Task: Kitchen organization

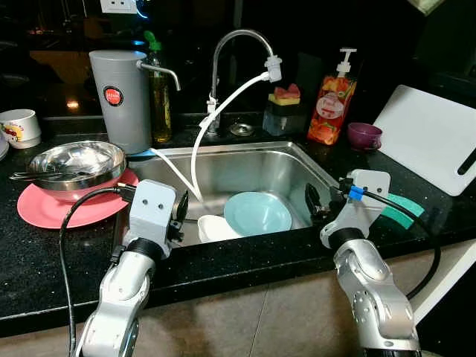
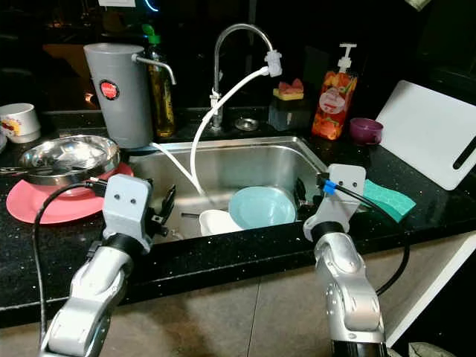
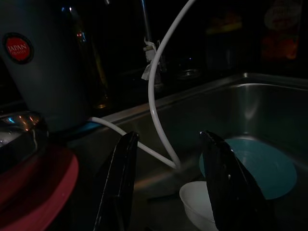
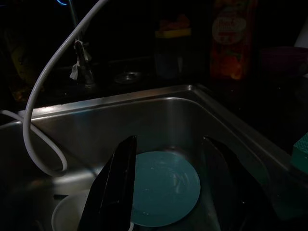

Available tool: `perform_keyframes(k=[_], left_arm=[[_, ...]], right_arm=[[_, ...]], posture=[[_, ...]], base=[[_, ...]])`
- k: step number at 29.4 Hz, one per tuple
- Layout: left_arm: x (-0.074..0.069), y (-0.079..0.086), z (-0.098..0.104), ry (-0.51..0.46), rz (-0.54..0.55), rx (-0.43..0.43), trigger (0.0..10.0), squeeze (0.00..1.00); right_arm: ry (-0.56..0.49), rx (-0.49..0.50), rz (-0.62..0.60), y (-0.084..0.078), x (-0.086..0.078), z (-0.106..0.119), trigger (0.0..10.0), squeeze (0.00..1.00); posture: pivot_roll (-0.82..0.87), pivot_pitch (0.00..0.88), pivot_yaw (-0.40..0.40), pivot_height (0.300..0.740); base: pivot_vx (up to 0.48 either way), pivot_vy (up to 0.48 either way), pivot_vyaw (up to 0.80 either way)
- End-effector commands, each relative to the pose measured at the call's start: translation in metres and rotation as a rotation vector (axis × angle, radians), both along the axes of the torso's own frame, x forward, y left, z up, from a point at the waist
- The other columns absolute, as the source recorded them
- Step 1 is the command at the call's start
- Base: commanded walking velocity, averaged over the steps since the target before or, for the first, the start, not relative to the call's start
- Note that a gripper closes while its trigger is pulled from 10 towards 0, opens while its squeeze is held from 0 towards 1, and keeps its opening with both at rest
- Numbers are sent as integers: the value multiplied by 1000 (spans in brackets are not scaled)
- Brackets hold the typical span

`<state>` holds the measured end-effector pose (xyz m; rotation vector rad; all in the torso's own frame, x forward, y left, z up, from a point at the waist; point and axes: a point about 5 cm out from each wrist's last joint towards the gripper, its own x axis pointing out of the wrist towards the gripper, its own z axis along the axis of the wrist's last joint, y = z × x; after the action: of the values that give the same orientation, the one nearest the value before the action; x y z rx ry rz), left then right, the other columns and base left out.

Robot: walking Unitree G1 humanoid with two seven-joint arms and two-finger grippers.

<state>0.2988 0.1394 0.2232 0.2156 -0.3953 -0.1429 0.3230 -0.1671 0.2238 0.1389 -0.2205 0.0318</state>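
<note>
black speckled counter point(image 1: 44, 260) runs across the front, steel sink point(image 1: 245, 167) sunk in its middle. white cutting board point(image 1: 431, 137) leans on the counter at far right. grey water dispenser point(image 1: 119, 97) stands left of the sink behind a pink plate point(image 1: 44, 212), and a steel bowl point(image 1: 74, 160) sits on that plate. curved faucet point(image 1: 238, 44) rises behind the sink, a white hose point(image 1: 201, 141) running from its tip down into the basin.

in the sink a light blue plate point(image 1: 256, 212) lies on the bottom, a white bowl point(image 1: 216, 227) just beside it on the left, touching or overlapping its edge, cannot tell which.

left gripper point(image 1: 178, 216) hangs over the sink's front left edge, fingers parted with a wide gap, holding nothing; in the left wrist view the white bowl sits below the fingers point(image 3: 120, 178) and the blue plate past the far one. right gripper point(image 1: 314, 201) is at the sink's right wall, fingers spread apart and empty; in the right wrist view the blue plate lies between and just beyond them, not touched.

smaller stuff: orange soap bottle point(image 1: 332, 100), sponge holder point(image 1: 285, 108), purple cup point(image 1: 364, 135) behind the sink, teal sponge point(image 1: 398, 208) on the counter right of the right gripper, white mug point(image 1: 18, 126) far left.
</note>
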Motion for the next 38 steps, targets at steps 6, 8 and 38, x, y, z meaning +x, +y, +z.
perform_keyframes(k=[6, 8, 38], left_arm=[[1, -8, -5, 11, -17, -7, 10000, 0], [1, -8, -5, 11, -16, -8, 10000, 0], [2, -10, -9, 41, -59, 15, 10000, 0]], right_arm=[[-2, -4, -14, -5, 0, 2, 10000, 0], [-2, -5, -14, -5, 0, 2, 10000, 0], [25, 27, -34, 1, -6, -10, 10000, 0]], posture=[[104, 52, -73, 740], [104, 52, -73, 740], [65, 71, -39, 740]], base=[[0, 0, 0], [0, 0, 0], [0, 0, 0]])
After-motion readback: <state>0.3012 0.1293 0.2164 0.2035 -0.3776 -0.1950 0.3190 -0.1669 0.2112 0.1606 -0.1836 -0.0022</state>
